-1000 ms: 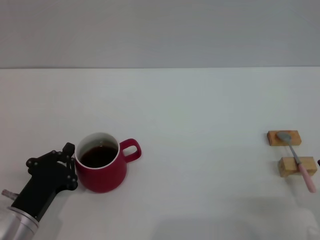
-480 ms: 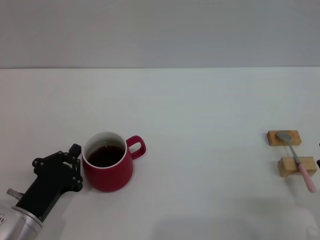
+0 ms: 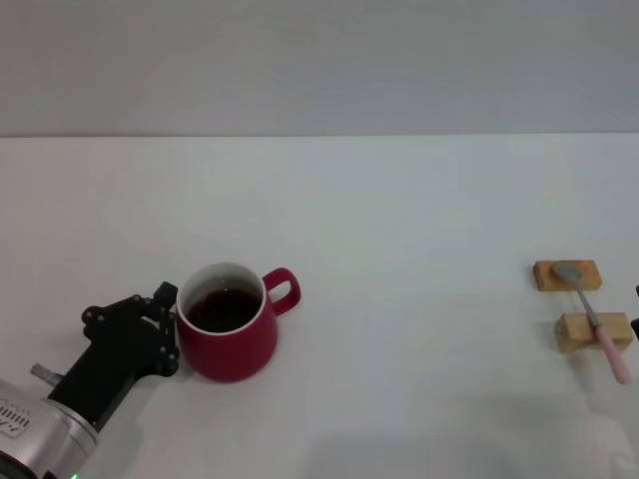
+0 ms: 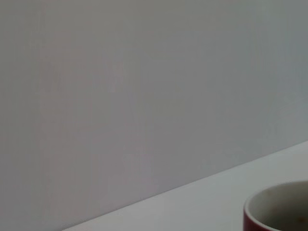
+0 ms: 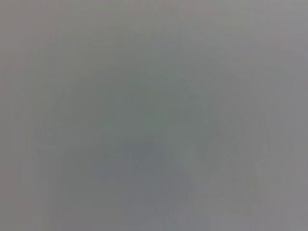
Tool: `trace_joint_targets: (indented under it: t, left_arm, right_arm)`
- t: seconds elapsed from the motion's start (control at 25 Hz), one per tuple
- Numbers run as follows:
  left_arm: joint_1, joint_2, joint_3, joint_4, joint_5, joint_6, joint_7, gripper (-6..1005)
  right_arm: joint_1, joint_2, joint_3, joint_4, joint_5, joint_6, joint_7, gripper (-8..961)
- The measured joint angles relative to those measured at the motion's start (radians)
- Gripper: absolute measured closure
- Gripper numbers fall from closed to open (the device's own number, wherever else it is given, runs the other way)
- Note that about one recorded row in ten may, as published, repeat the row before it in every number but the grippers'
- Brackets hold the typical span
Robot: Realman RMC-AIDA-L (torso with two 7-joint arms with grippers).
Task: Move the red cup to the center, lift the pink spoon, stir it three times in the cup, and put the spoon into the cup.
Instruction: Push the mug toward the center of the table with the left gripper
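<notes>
The left arm reaches in from the near left corner of the bench (image 3: 399,200), lying low and angled toward the middle, its silver forearm ending in the black left gripper (image 3: 168,321). The gripper presses against the left side of the red cup (image 3: 232,337) — whether its fingers clamp the wall or only touch it, I cannot tell. The cup stands upright left of centre, dark liquid inside, handle turned to the right and away. In the left wrist view only the cup's white rim shows. The pink spoon (image 3: 597,326) lies far right, across two wooden blocks (image 3: 567,274) — bowl on the farther one, handle over the nearer.
</notes>
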Motion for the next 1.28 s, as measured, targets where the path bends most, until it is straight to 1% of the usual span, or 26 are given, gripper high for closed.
trace_joint_targets:
  t: [0.56,0.96,1.28]
  left_arm:
    - [0.0,-0.001,0.0,-0.035,0.092,0.005,0.0,1001]
    - [-0.011,0.001,-0.025,-0.001,0.088,0.0,0.0,1001]
    - [-0.026,-0.001,-0.017,-0.008,0.094,-0.001,0.0,1001]
  right_arm:
    - [-0.001,0.0,0.0,0.001,-0.003,0.0,0.0,201]
    - [0.0,0.0,-0.004,0.002,-0.003,-0.003,0.0,201]
    - [-0.003,0.0,-0.012,0.001,-0.004,-0.014,0.0,202]
